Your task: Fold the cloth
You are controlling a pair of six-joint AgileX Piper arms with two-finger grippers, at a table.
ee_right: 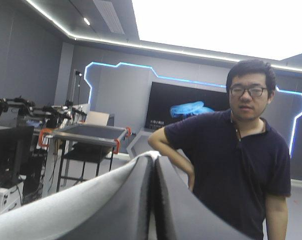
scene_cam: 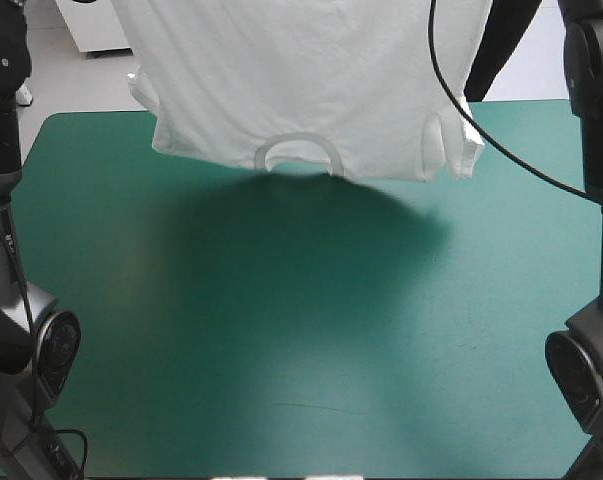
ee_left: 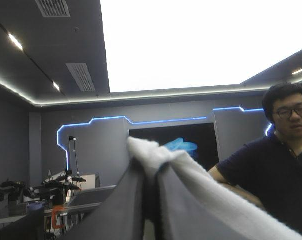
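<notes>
The white T-shirt (scene_cam: 301,80) hangs spread above the far half of the teal-green table (scene_cam: 281,330), upside down, with its collar (scene_cam: 299,152) lowest and a sleeve (scene_cam: 451,150) dangling at the right. Its top edge runs out of the high view, and both grippers are outside that view. In the left wrist view my left gripper (ee_left: 151,167) is raised and shut on the T-shirt (ee_left: 156,150), a white fold bunched over its tips and trailing down one finger. My right gripper (ee_right: 154,161) is also raised and shut, with a thin white edge of T-shirt (ee_right: 149,154) at its tips.
The shirt casts a broad shadow (scene_cam: 311,230) on the cover beneath it. My arm bases stand at the table's left (scene_cam: 21,340) and right (scene_cam: 586,360) sides. The shirt's lower edge hangs just above the cover near the far edge.
</notes>
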